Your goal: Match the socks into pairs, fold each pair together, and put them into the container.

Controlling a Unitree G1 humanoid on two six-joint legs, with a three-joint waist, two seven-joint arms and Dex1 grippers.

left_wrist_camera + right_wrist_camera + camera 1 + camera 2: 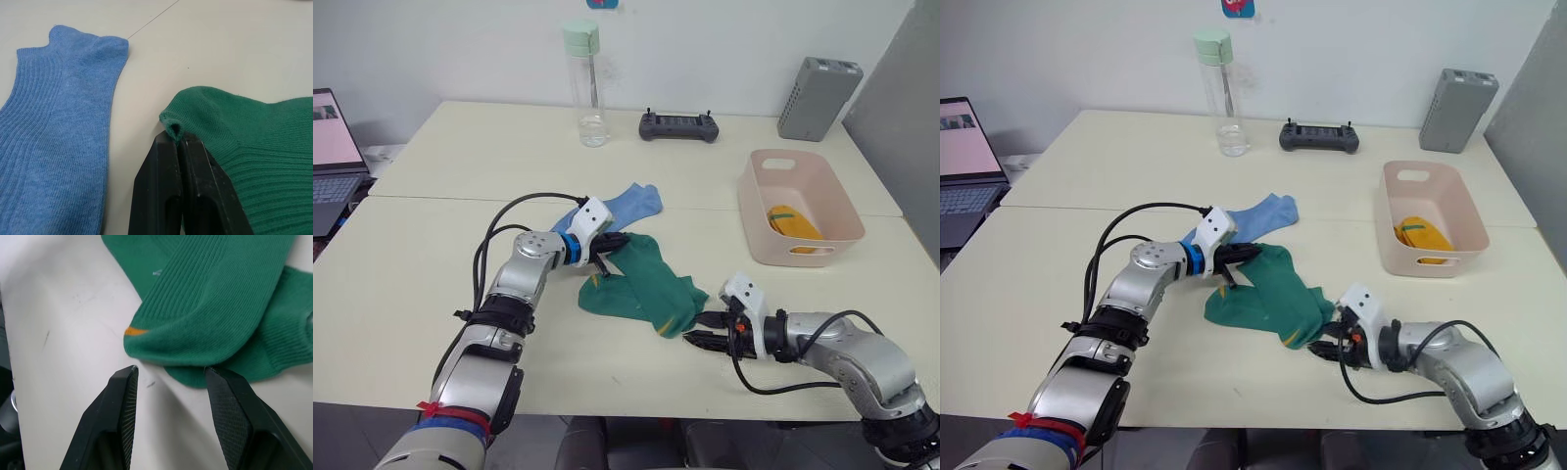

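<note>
Left gripper [178, 142] is pinched tight on the cuff edge of the green socks [646, 284], black fingers [161, 186] pressed together with a fold of knit between them. Right gripper [171, 382] sits partly open, jaws apart, right at the toe end where the two green socks overlap, one finger tip nearly touching fabric. Bare table [431, 264] lies open on both sides. Just beyond the left gripper, a blue sock [626, 204] lies flat. Off to the right, well apart, the pink container [798, 204] holds a yellow pair [793, 223].
</note>
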